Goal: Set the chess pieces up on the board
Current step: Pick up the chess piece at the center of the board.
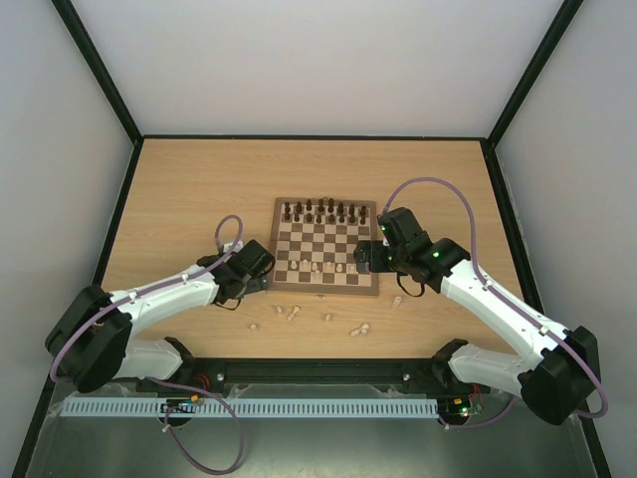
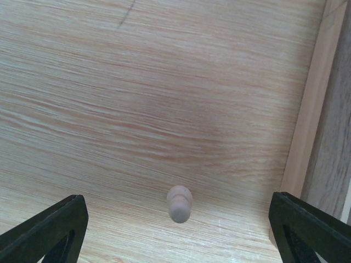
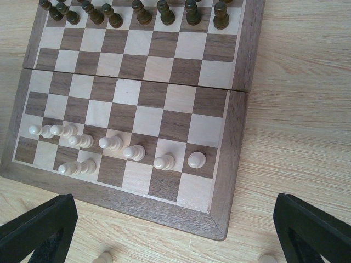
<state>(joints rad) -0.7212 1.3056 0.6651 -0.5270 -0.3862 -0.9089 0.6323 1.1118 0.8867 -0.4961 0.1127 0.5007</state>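
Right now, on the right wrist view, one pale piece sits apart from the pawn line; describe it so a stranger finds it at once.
Find the board, dark brown pieces along its far edge. A slanting line of pale pieces crosses its near half. The lone pale piece sits just nearer the near border, toward the picture's left: the only one in the last row.

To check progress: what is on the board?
Dark pieces line the far rows, pale chess pieces the near rows. The right arm hides the board's right edge from above.
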